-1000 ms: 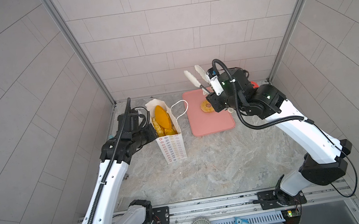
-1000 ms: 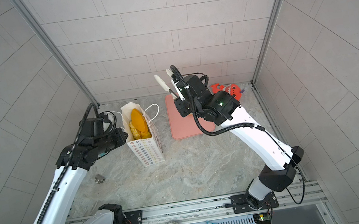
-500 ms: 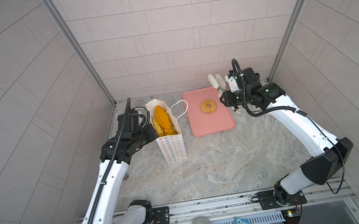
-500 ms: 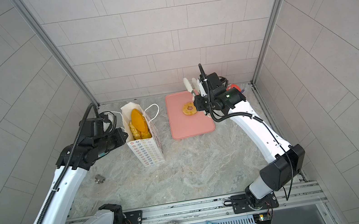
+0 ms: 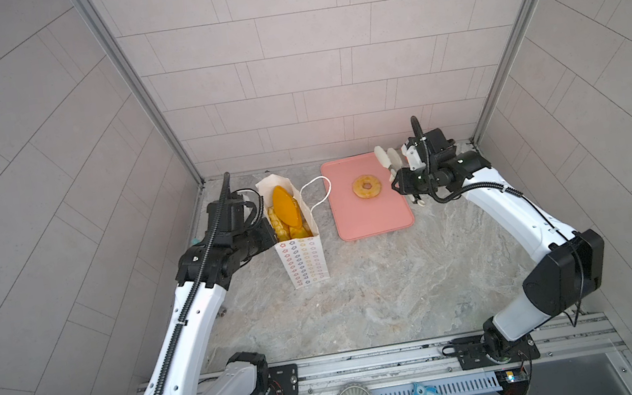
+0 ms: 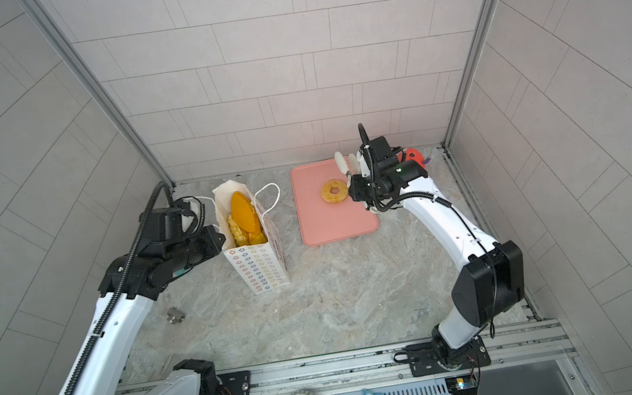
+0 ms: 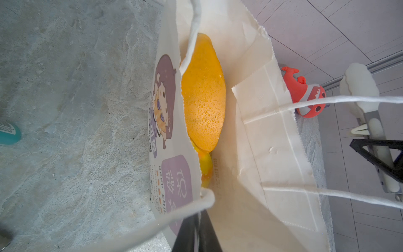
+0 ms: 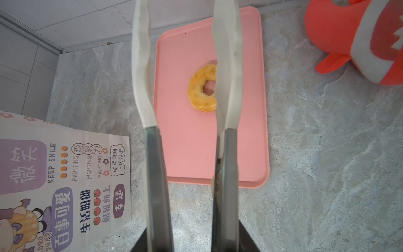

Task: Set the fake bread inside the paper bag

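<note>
The white paper bag (image 5: 303, 259) (image 6: 261, 265) stands upright left of centre, with an orange long loaf (image 5: 286, 210) (image 7: 202, 98) and yellow ridged pieces inside. My left gripper (image 6: 221, 239) (image 7: 197, 229) is shut on the bag's left rim. One ring doughnut (image 5: 366, 187) (image 6: 333, 192) (image 8: 201, 89) of fake bread lies on the pink tray (image 5: 368, 222) (image 8: 185, 152). My right gripper (image 5: 387, 157) (image 6: 346, 160) (image 8: 183, 13) holds white-tipped tongs above the tray's far right corner, just right of the doughnut.
A red plush shark (image 6: 413, 155) (image 8: 359, 39) lies at the back right behind my right arm. A small metal fitting (image 6: 175, 315) sits on the table by my left arm. A teal object (image 7: 8, 133) lies left of the bag. Walls close in three sides.
My right gripper has swung from above the tray's left side to its right corner, uncovering the doughnut, and its jaws have narrowed slightly. The left arm and bag have not moved.
</note>
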